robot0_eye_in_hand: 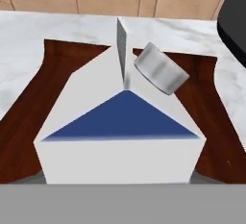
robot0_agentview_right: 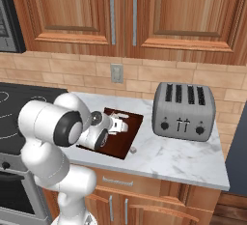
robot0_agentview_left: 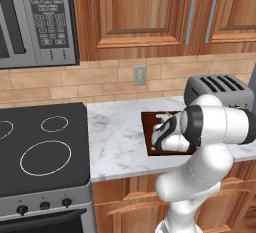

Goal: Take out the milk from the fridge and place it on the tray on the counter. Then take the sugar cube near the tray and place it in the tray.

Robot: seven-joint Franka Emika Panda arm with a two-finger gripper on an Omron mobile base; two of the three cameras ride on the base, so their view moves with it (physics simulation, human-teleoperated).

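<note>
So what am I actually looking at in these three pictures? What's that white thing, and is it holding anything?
The white jointed thing is a robot arm in a computer-drawn kitchen. Two pictures come from cameras riding behind it, one on its left and one on its right, both looking over it at the marbled counter. The third comes from a camera on its hand, looking along the gripper.

On the counter lies a dark brown tray, with a silver toaster beside it and a black stovetop on the other side. A tiny white sugar cube sits on the counter just off the tray's corner.

The milk, a white carton with a blue patch, sits close before the hand camera, over the tray. The jaws stand wide around it; whether they grip it I cannot tell.
</note>
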